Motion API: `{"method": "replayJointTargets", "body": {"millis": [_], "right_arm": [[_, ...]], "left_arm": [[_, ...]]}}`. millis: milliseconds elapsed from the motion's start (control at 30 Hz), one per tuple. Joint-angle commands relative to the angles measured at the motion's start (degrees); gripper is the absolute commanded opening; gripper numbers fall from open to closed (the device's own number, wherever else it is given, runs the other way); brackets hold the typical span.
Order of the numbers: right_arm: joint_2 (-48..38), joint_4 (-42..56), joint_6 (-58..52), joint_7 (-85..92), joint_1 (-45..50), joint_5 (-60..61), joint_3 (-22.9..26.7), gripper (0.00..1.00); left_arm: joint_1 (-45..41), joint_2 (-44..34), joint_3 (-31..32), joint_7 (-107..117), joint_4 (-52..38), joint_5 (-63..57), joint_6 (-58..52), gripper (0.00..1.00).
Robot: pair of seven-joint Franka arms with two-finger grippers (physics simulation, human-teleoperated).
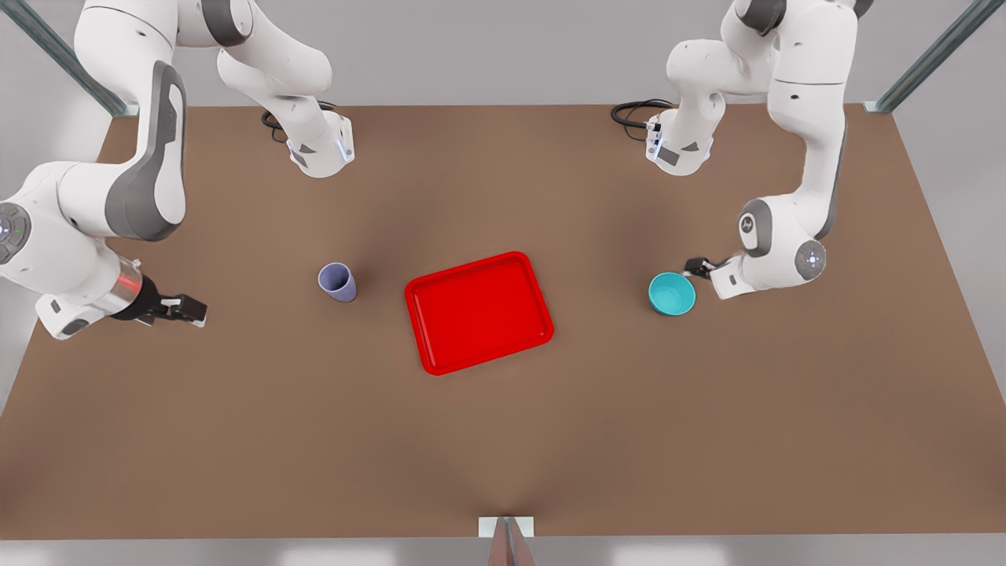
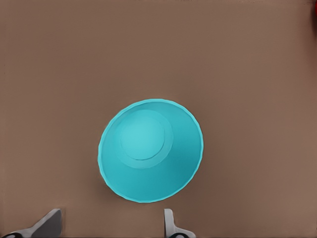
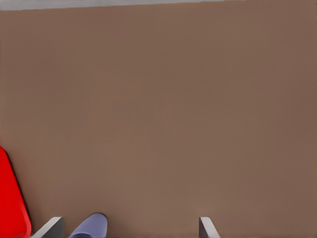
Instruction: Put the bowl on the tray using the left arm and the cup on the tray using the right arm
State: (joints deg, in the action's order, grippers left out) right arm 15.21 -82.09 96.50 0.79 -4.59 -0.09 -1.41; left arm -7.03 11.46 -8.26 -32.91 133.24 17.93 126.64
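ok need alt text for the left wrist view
A teal bowl sits upright and empty on a brown table, seen from above. The left gripper is open beside its rim, both fingertips showing, not touching it.

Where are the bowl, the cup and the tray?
bowl (image 1: 671, 293), front view, inner floor.
cup (image 1: 338, 281), front view, side wall.
tray (image 1: 478, 311), front view, bare red floor.
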Motion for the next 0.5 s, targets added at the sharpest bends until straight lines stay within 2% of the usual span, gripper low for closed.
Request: {"method": "replayJointTargets", "body": {"millis": [0, 67, 400, 433, 467], "right_arm": [[0.0, 0.0, 0.0, 0.1, -0.1, 0.0, 0.0, 1.00], [-0.1, 0.0, 0.0, -0.1, 0.2, 0.0, -0.1, 1.00], [0.0, 0.2, -0.4, 0.2, 0.1, 0.0, -0.1, 1.00], [0.1, 0.1, -0.4, 0.3, 0.1, 0.0, -0.1, 1.00], [0.0, 0.2, -0.4, 0.3, 0.1, 0.0, -0.1, 1.00]], "left_arm": [[0.3, 0.4, 0.0, 0.3, 0.0, 2.8, 0.9, 1.00], [0.3, 2.0, 0.0, 0.6, 0.0, 6.2, 1.0, 1.00], [-0.9, 6.2, 0.1, 0.5, -0.6, 6.3, 2.3, 0.99], [-1.0, 6.3, 0.1, 0.6, -0.6, 6.3, 2.3, 0.93], [-1.0, 6.6, 0.1, 0.6, -0.7, 6.4, 2.3, 0.66]]}}
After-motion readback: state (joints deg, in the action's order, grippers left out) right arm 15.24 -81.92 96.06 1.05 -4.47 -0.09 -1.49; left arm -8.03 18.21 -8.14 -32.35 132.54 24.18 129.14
